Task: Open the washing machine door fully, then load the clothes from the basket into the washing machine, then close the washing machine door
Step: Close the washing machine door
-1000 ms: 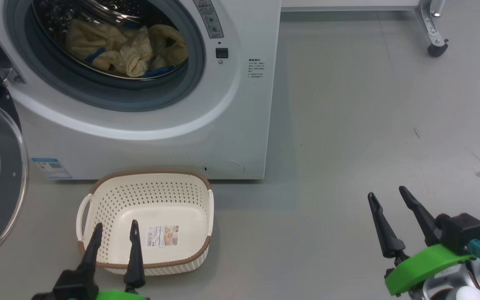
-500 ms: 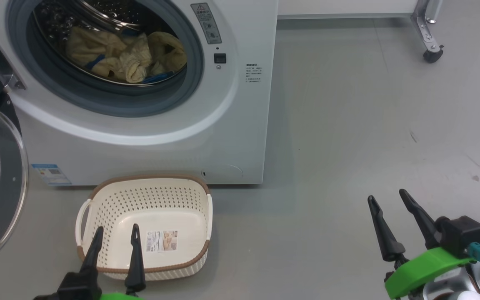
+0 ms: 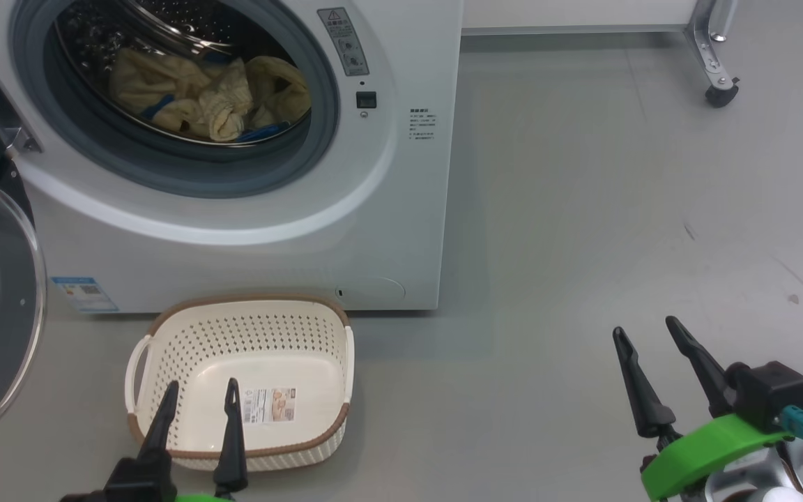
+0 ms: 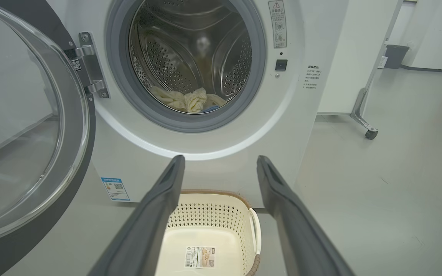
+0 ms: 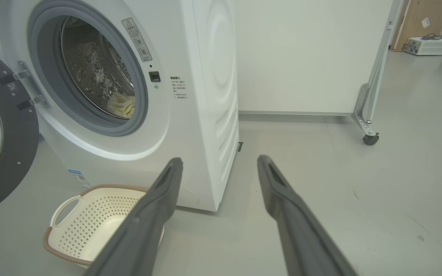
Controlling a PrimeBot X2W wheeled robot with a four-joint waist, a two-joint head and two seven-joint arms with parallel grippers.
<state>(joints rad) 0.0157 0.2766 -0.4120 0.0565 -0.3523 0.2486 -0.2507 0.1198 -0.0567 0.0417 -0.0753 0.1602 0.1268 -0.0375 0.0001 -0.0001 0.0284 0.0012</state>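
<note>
Fingers (image 3: 163,422) of left gripper (image 3: 202,385): wide apart, holding nothing, over the near rim of the basket (image 3: 248,300).
Fingers (image 3: 640,390) of right gripper (image 3: 643,326): wide apart, holding nothing, well right of the basket.

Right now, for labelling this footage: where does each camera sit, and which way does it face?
Head view: on the head, looking down at the big white front-loading washing machine and cream-white perforated plastic basket; left gripper and right gripper open below.
Left wrist view: on the left wrist, squarely facing the perforated steel drum; its two dark fingers show.
Right wrist view: on the right wrist, facing the machine obliquely; its fingers show.
All share the cream-yellow fabric clothes in the drum and the open black-rimmed glass door.
</note>
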